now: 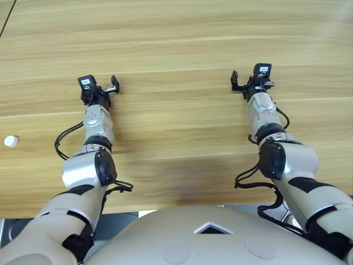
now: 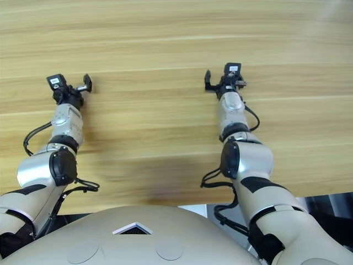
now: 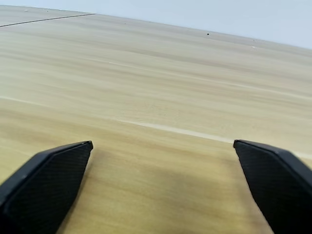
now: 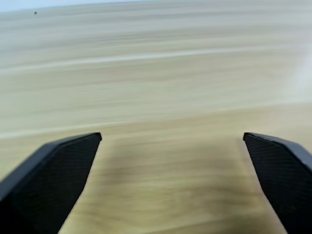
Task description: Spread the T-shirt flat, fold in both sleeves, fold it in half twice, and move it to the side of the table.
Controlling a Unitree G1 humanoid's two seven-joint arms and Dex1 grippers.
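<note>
1. T-shirt: I cannot tell where it lies from these views.
2. On the robot's left, the left claw [image 1: 102, 88] is held out over the counter [image 1: 176, 44], spread wide and holding nothing.
3. In the left wrist view its two black fingers [image 3: 48, 185] stand far apart, and bare wood grain shows between them.
4. On the robot's right, the right claw [image 1: 248, 83] is also held out over the counter. It is about as far forward as the left claw and well apart from it.
5. The right claw is likewise spread wide and grips nothing. The right wrist view shows wood grain between its fingers.
6. I cannot tell whether either claw touches the wood or hangs just above it.
7. A small white disc [image 1: 10, 141] lies on the counter by the left edge of the head view. It is nearer the robot than the left claw and well apart from it.
8. The counter is light wood, with planks running side to side.
</note>
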